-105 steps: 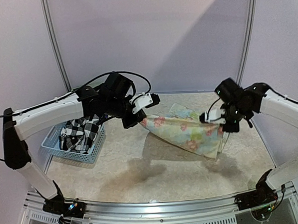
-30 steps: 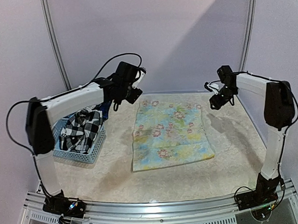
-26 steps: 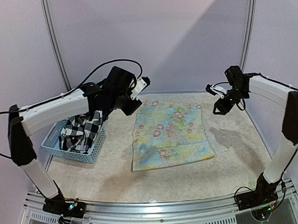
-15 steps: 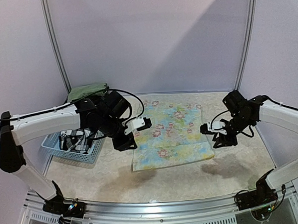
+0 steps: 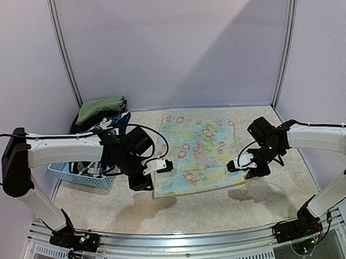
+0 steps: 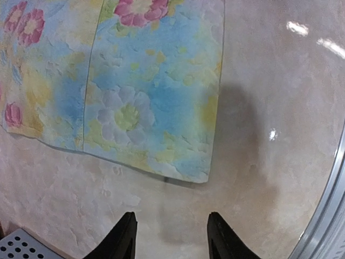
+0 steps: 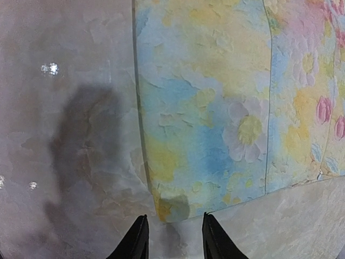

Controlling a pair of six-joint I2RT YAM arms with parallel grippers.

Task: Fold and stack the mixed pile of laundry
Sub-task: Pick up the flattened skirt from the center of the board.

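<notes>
- Left pincer (image 6: 170,240): jaws apart, nothing between them. It hangs low over the tabletop (image 5: 183,213), just short of the near-left corner of the floral cloth (image 5: 200,151).
- Right pincer (image 7: 173,240): jaws apart, empty. The near-right corner of the cloth lies just ahead of its tips, not clamped.
- The cloth lies flat and spread in the middle of the tabletop. One pincer at each near corner probably means the plan is to lift the near edge and fold it away.
- The shine near the tabletop's front edge is glare only.
- Basket (image 5: 91,177) sits left of the cloth and apart from it; the left arm hides most of its contents.
- Olive-green piece (image 5: 101,107) lies on top of a dark blue piece (image 5: 115,117) at the far-left corner, likely parked clear of the folding area.
- No brand, label or readable writing anywhere.
</notes>
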